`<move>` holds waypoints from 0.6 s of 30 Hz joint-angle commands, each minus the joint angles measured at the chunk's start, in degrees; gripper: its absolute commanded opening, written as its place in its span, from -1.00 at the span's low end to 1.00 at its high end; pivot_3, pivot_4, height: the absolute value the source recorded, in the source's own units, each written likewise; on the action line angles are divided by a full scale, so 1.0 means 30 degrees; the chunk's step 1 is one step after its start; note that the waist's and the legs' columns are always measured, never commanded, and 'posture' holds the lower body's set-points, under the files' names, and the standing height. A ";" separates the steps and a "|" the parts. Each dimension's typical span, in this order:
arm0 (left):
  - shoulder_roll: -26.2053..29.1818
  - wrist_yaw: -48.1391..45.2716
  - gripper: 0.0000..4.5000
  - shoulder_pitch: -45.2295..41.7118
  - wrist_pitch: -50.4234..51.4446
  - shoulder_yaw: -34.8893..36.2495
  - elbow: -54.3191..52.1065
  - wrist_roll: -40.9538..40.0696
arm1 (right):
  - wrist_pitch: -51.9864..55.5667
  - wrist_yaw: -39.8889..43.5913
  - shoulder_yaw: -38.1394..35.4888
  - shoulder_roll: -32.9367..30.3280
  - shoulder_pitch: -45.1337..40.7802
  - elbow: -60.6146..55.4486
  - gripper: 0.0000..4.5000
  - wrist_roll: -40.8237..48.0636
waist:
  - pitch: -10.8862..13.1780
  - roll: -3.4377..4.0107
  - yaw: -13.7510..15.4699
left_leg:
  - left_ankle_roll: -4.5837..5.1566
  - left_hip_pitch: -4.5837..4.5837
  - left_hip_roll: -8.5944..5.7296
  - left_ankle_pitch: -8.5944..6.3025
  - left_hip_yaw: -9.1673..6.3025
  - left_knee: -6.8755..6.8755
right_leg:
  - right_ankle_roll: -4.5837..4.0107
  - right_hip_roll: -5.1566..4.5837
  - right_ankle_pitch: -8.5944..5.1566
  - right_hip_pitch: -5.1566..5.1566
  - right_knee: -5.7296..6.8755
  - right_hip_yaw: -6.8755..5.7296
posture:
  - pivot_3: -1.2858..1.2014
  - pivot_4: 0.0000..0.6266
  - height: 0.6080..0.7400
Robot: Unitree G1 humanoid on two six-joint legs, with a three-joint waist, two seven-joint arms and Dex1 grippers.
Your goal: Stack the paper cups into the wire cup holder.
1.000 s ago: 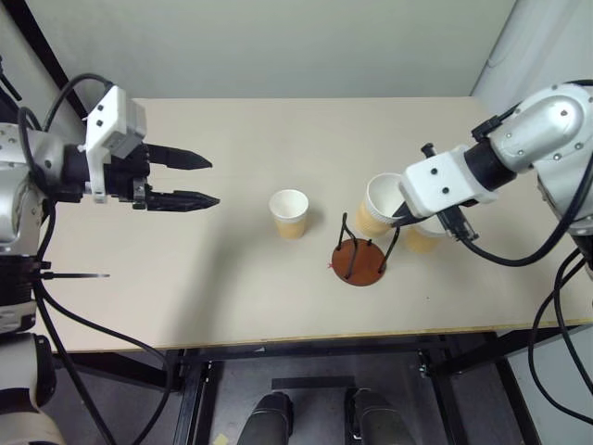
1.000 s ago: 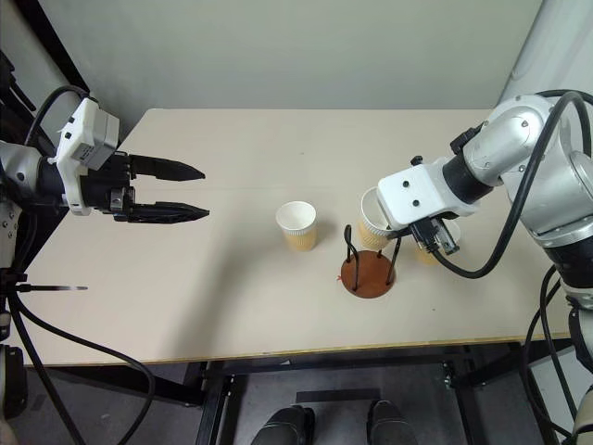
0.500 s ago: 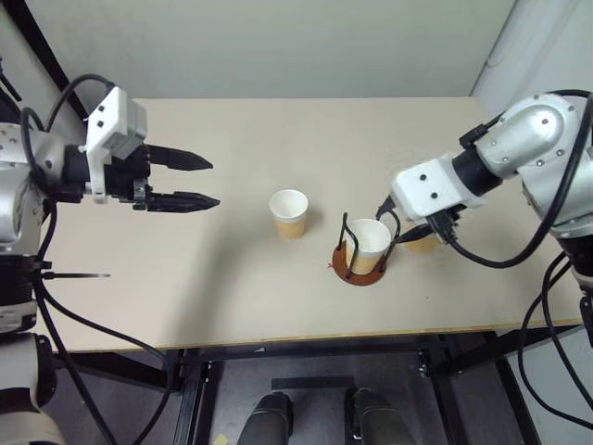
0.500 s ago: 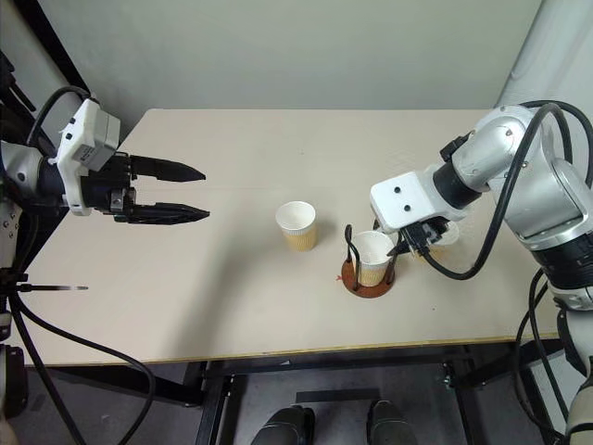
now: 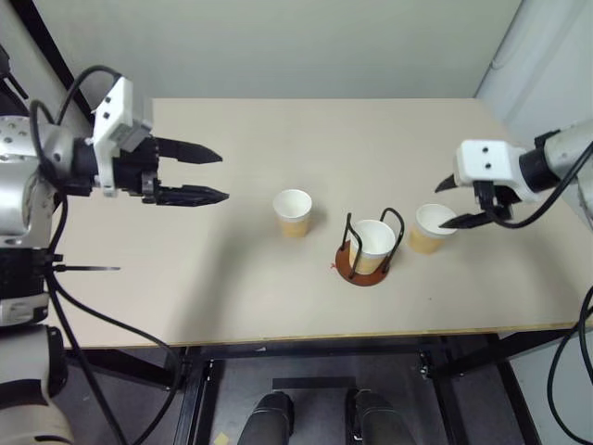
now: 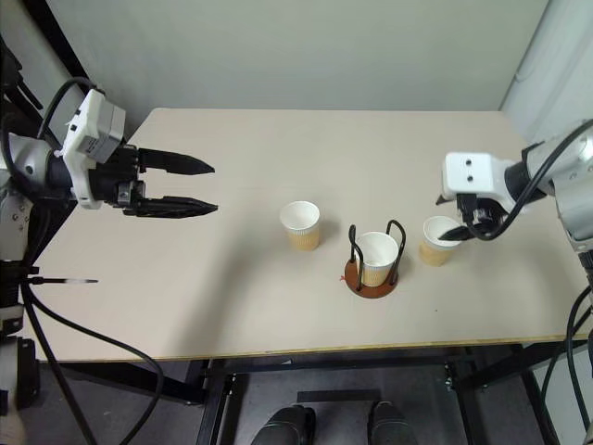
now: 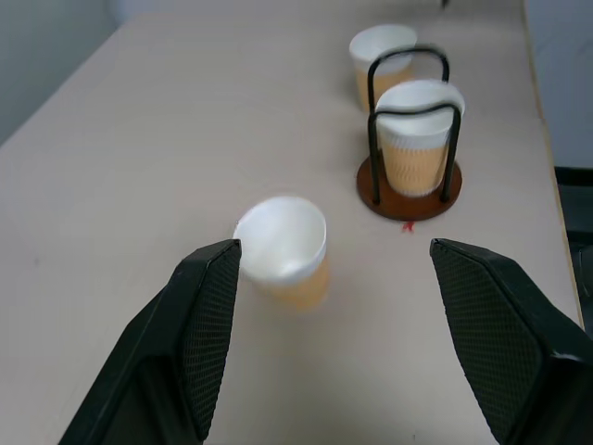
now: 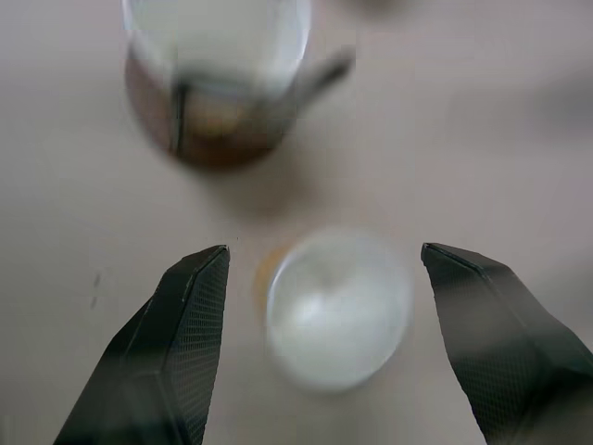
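tan-banded white paper cup (image 5: 372,245) upright in black-wire, brown-disc cup holder (image 5: 367,267), frame centre | right gripper (image 5: 451,202) fingers spread, empty, over right-hand cup (image 5: 430,228) | left gripper (image 5: 213,175) fingers spread, empty, upper left | third cup (image 5: 292,212) centre-left

cup (image 8: 338,308) between spread pincer fingers (image 8: 181,348), holder (image 8: 220,111) beyond

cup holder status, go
Both grippers open, empty: left gripper hovering over table's left, right gripper above the right cup. One cup seated in wire cup holder. Middle cup upright, unobstructed.
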 commanded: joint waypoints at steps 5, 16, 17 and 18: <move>-0.0127 -0.0243 0.56 -0.1007 -0.0048 -0.0081 0.0304 -0.0052 | -0.1487 -0.0281 -0.0193 0.0407 0.0359 0.0740 0.51 -0.1177 | 0.0001 0.0002 -0.0292 | 0.0016 0.0021 0.0018 0.0016 0.0000 -0.0003 | 0.0049 0.0012 0.0029 0.0009 0.0004 0.0003 | 0.03 -0.52 1.00; 0.0082 -0.0309 0.56 -0.0958 0.0191 0.0108 0.0094 -0.0115 | -0.3395 -0.0524 0.0868 0.2241 0.0511 0.3180 0.51 -0.3067 | 0.0002 0.0003 -0.0256 | 0.0024 0.0008 0.0014 0.0025 -0.0002 0.0011 | 0.0062 0.0009 0.0039 0.0026 -0.0024 0.0002 | 0.03 -0.52 1.00; 0.0103 -0.0305 0.56 -0.0939 0.0237 0.0143 0.0031 -0.0152 | -0.3661 -0.0659 0.1004 0.2434 0.0446 0.3626 0.51 -0.3315 | 0.0002 0.0003 -0.0236 | 0.0024 0.0007 0.0015 0.0025 -0.0002 0.0011 | 0.0062 0.0009 0.0039 0.0027 -0.0024 0.0001 | 0.03 -0.52 1.00; 0.0104 -0.0288 0.56 -0.0941 0.0313 0.0207 -0.0037 -0.0232 | -0.3945 -0.0791 0.1173 0.2625 0.0354 0.4133 0.51 -0.3597 | 0.0002 0.0003 -0.0227 | 0.0024 0.0007 0.0014 0.0025 -0.0002 0.0010 | 0.0062 0.0009 0.0039 0.0027 -0.0024 0.0001 | 0.03 -0.52 1.00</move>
